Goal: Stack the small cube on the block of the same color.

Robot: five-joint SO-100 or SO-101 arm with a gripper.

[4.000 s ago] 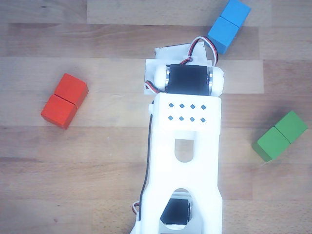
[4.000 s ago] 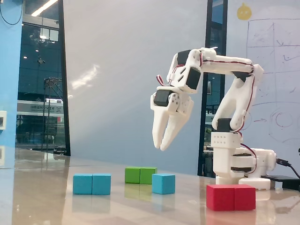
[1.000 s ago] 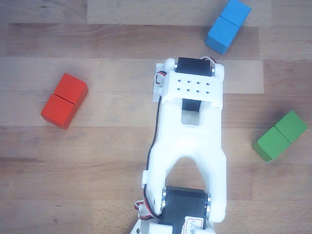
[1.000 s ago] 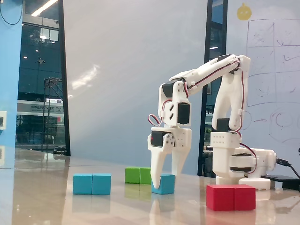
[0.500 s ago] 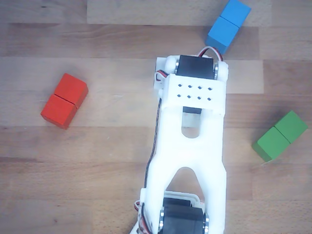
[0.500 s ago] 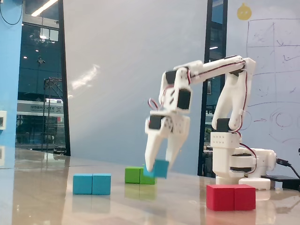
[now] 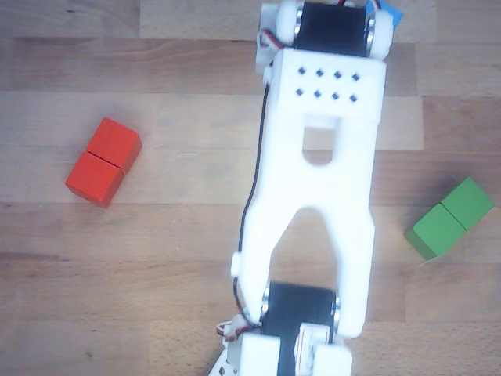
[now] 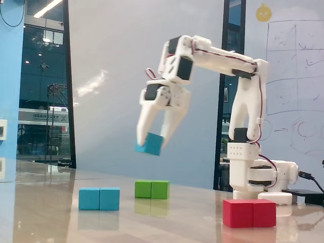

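In the fixed view the gripper (image 8: 151,139) hangs high above the table (image 8: 167,223), its fingers (image 8: 143,121) clamping the small cube (image 8: 150,144), tilted in the air. The blue block (image 8: 99,198) lies below and to the left, with the green block (image 8: 152,189) behind it and the red block (image 8: 250,212) at right.
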